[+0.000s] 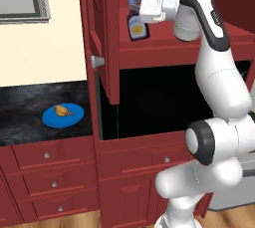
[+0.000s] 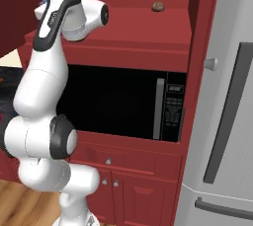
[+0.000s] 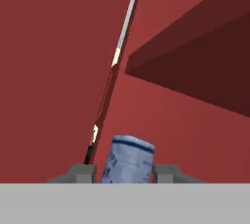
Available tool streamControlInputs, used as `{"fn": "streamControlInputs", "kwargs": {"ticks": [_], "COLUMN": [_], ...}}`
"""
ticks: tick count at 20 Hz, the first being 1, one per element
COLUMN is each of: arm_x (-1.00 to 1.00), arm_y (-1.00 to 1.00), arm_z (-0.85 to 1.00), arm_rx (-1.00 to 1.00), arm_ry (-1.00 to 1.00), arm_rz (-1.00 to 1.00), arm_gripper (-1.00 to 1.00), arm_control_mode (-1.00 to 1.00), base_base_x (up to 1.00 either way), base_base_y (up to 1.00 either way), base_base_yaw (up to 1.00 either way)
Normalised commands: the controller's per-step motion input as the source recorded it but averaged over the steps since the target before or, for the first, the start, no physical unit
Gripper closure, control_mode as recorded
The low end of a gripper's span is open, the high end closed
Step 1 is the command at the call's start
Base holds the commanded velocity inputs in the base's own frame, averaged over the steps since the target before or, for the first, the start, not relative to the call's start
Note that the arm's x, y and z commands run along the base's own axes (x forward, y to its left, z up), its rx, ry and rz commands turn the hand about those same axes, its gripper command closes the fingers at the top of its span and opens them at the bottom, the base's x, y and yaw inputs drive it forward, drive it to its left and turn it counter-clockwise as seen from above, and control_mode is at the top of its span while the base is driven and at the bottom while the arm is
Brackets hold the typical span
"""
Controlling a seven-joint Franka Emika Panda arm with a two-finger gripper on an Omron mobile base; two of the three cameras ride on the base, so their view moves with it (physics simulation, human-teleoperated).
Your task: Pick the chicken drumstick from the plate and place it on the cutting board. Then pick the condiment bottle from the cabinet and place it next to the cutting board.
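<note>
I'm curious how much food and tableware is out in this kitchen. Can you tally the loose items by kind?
Bottles: 1, condiment bottle between the fingers
Plates: 1, blue plate
Chicken drumsticks: 1, chicken drumstick on it
Small brown lumps: 1, brown lump on the shelf
Total: 4

A glossy white robot arm point(image 1: 219, 87) built from thick, rounded tubular segments, each joint marked by a dark grey-black band or disc. A curved black stripe runs along the upper link near the wrist, and a large dark circular cap sits at the elbow point(image 1: 199, 142). The hand is a boxy white block with a silvery-grey collar behind it. The claw point(image 3: 124, 173) ends in two small, blunt, dark grey finger tips point(image 3: 78, 173). No cables are visible.
</note>
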Motion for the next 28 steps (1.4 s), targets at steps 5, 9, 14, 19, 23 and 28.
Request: {"fn": "streamControlInputs", "kwargs": {"ticks": [5,9,14,19,23,28], "arm_x": [-0.6,-0.61,-0.78,-0.87,-0.92,-0.88], "arm_y": [0.0,-0.01,-0.06,-0.16,-0.2,-0.19], "arm_z": [0.06,0.09,0.08,0.03,0.01,0.01], "arm_rx": [0.1,0.11,0.12,0.11,0.1,0.09], "arm_ry": [-0.07,-0.04,-0.04,-0.03,0.0,0.0], "arm_rz": [0.0,0.0,0.0,0.0,0.0,0.0], "arm_gripper": [1.0,1.0,1.0,1.0,1.0,1.0], "arm_control_mode": [-1.0,-1.0,-1.0,-1.0,-1.0,-1.0], "base_base_x": [0.0,0.0,0.0,0.0,0.0,0.0], "base_base_y": [0.0,0.0,0.0,0.0,0.0,0.0], "base_base_yaw": [0.0,0.0,0.0,0.0,0.0,0.0]}}
